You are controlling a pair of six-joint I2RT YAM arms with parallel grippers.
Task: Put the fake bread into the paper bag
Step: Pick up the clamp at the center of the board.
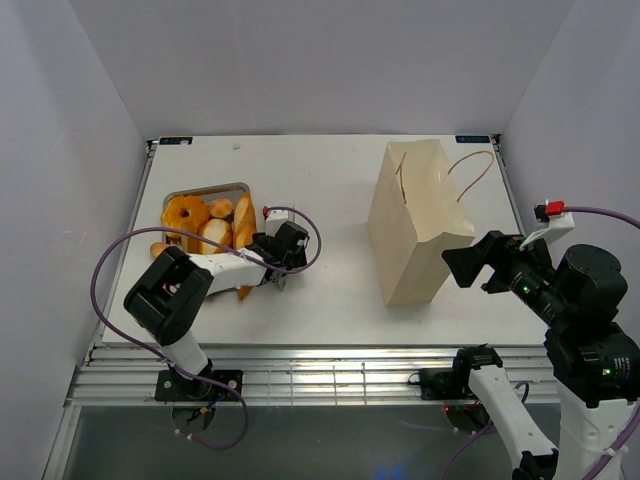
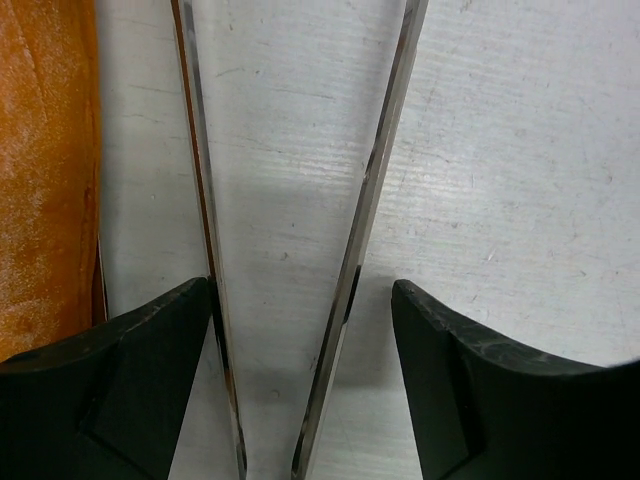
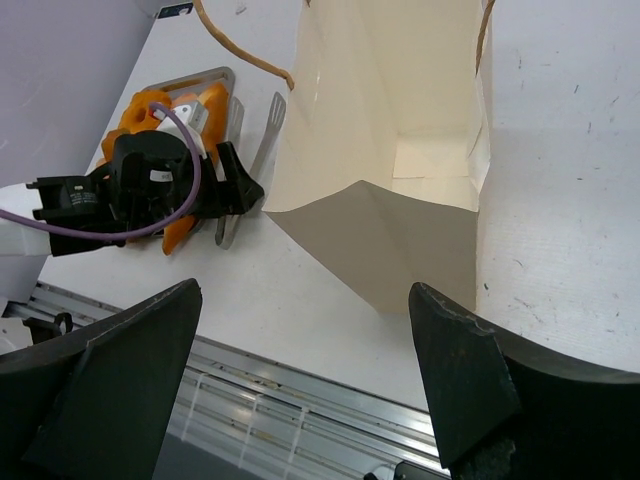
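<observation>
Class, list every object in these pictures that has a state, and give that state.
paper bag, mouth open, no bread seen inside
fake bread, heaped in and beside the tray, none bagged
tongs, lying on the table, arms spread
left pincer, open, straddling the tongs
right pincer, open, empty

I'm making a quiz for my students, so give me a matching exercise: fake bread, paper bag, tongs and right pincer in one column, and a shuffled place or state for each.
1 fake bread
2 paper bag
3 tongs
4 right pincer

A open, holding nothing
B between the fingers of the left pincer
C piled at the steel tray
D nothing inside

Pairs: 1-C, 2-D, 3-B, 4-A
</observation>
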